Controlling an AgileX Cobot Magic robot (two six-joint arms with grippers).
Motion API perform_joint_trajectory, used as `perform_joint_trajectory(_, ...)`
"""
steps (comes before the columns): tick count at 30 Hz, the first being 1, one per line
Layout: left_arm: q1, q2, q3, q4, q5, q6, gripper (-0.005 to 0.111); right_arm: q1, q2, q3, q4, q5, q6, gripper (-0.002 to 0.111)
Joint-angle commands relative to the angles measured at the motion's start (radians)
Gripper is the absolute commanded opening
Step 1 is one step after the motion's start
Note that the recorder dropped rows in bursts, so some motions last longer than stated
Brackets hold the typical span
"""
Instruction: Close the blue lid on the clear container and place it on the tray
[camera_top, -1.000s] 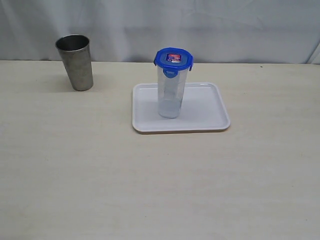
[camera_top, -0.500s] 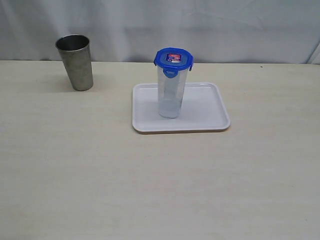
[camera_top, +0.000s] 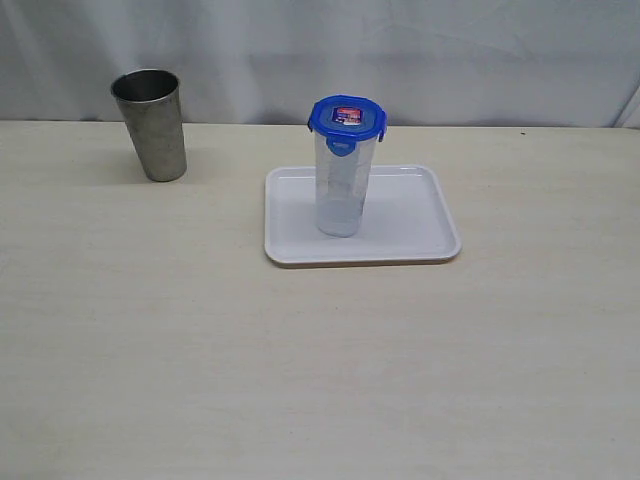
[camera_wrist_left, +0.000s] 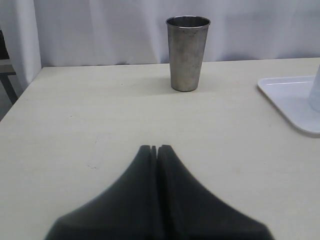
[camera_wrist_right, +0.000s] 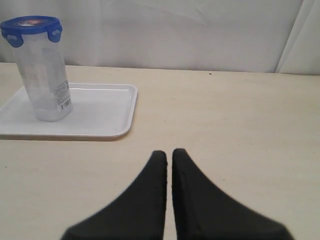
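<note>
Exterior view is showing nothing changing: the clear container (camera_top: 338, 195), wearing the blue lid (camera_top: 346, 116), is standing toward the tray's (camera_top: 410, 215) nine o'clock, left fingers (camera_wrist_left: 147, 175) and right fingers (camera_wrist_right: 157, 180) staying clenched empty, so the task is looking done.

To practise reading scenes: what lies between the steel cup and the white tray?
Only bare tabletop separates the steel cup and the tray, clearest in the exterior view.

Honestly can't spot a single change here: the container (camera_top: 338, 195), its blue lid (camera_top: 347, 117) and the tray (camera_top: 410, 215) look identical to a second ago.
</note>
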Motion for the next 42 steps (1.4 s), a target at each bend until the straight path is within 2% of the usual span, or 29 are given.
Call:
perform_joint_trajectory(1,0.003,-0.003,0.002,-0.003,-0.010,-0.004,0.000,0.002,-0.005,0.001,-0.008,0.011,0.017,0.004)
perform_joint_trajectory(42,0.003,-0.003,0.002,-0.003,-0.013,-0.003,0.000,0.002,-0.005,0.001,-0.004,0.032,0.019,0.004)
